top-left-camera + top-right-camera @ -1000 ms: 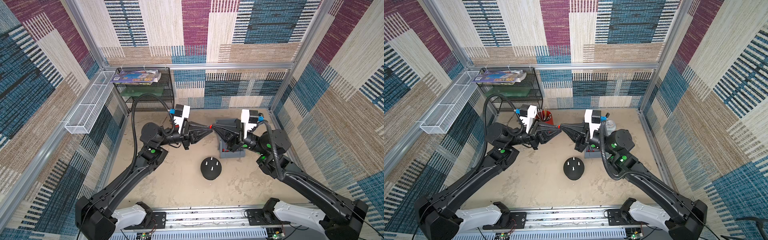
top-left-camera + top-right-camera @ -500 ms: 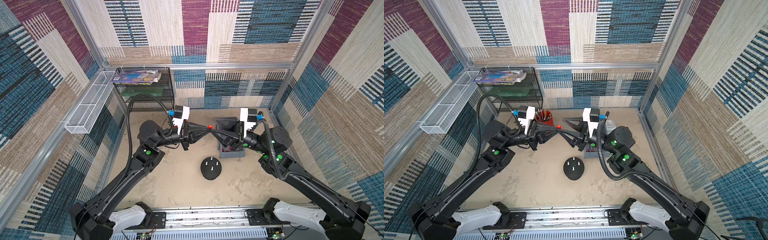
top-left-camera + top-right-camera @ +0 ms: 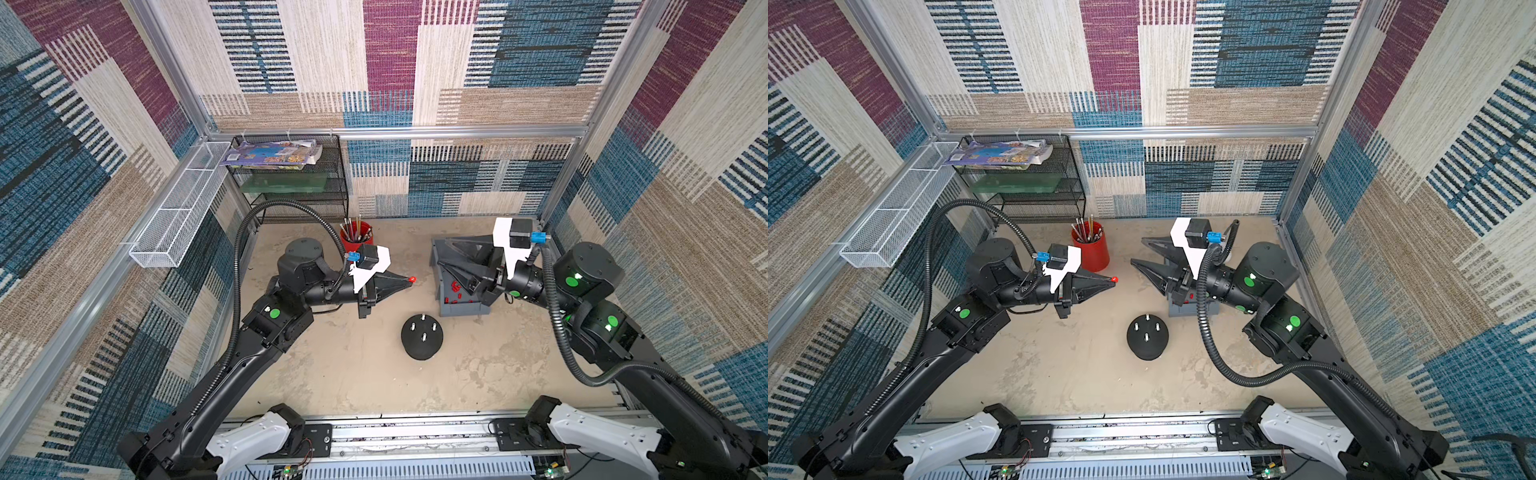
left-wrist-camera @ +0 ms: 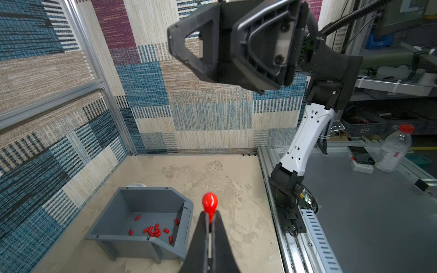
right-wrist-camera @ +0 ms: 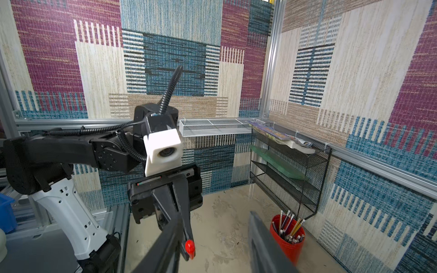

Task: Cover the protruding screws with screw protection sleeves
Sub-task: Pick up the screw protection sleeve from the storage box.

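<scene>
— Patchwork carpet on every wall (image 3: pixel 386 62), a sandy floor (image 3: pixel 353 374), hardly anything on it. What are they at?

— Capping. See the four screws (image 3: pixel 424 336) standing up from that black dome (image 3: pixel 419 351)? All bare, so I'd say the job has barely begun.

— And the red speck?

— A red cap (image 4: pixel 209 201), pinched in the very tips of the left pincer (image 4: pixel 210 218). Its jaws are pressed tight on it and the rounded end pokes out in front. It hangs in the air, well apart from the dome.

— The other arm?

— The right pincer (image 3: pixel 436 252) stands spread, holding nothing. It is up high, roughly over the grey bin (image 4: pixel 132 243) where the spare caps (image 4: pixel 153 231) lie.

— Weren't they closer a second ago?

— Tip to tip, with the cap between them. A handover, I reckon. Since then the right has let go and pulled back towards the bin, and the left has drawn away with the cap.

— So next?

— Carry it over the dome, turn it so the hollow end faces down, line it up on one screw and press. A thin screw and a tiny cap want careful aim. Which end is hollow I can't tell from here.
</scene>
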